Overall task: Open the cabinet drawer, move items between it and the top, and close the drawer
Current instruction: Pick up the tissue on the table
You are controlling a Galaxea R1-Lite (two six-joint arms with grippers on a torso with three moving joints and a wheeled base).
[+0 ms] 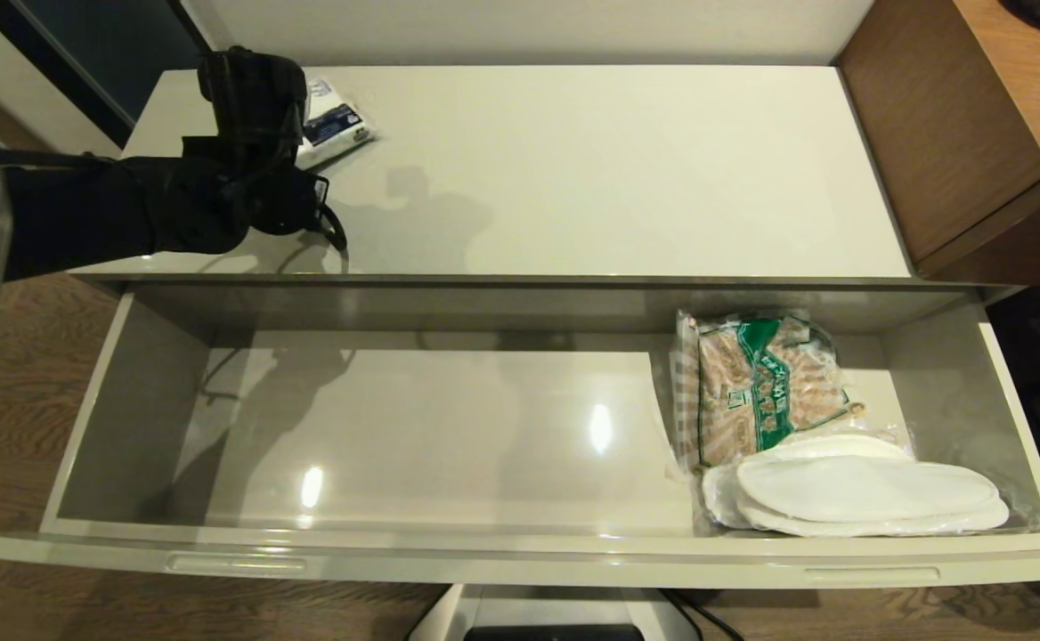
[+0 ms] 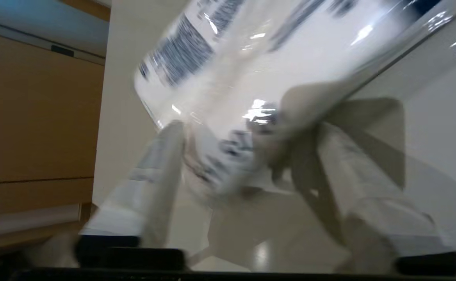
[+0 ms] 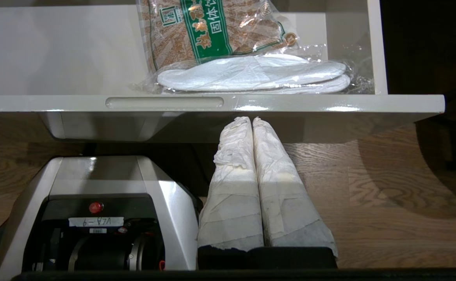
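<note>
The glossy cabinet top (image 1: pixel 591 169) lies bare across its middle and right, bounded on the right by a brown desk (image 1: pixel 956 125). The open drawer (image 1: pixel 449 427) holds a checked snack bag (image 1: pixel 765 383) and wrapped slippers (image 1: pixel 867 494) at its right end, its left floor vacant. The left hand (image 2: pixel 247 156) grips the tissue pack (image 1: pixel 335 125) at the top's left rear corner; the right hand (image 3: pixel 252 123), closed and empty, sits below the drawer's front rim.

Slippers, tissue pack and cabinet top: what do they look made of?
Slippers: thin white nonwoven-looking fabric, matte, inside crinkly clear film that glints. Tissue pack: soft glossy plastic wrap, white with blue print, dented where the left gripper pinches it. Cabinet top: hard glossy lacquer or laminate, likely; it mirrors shadows.
</note>
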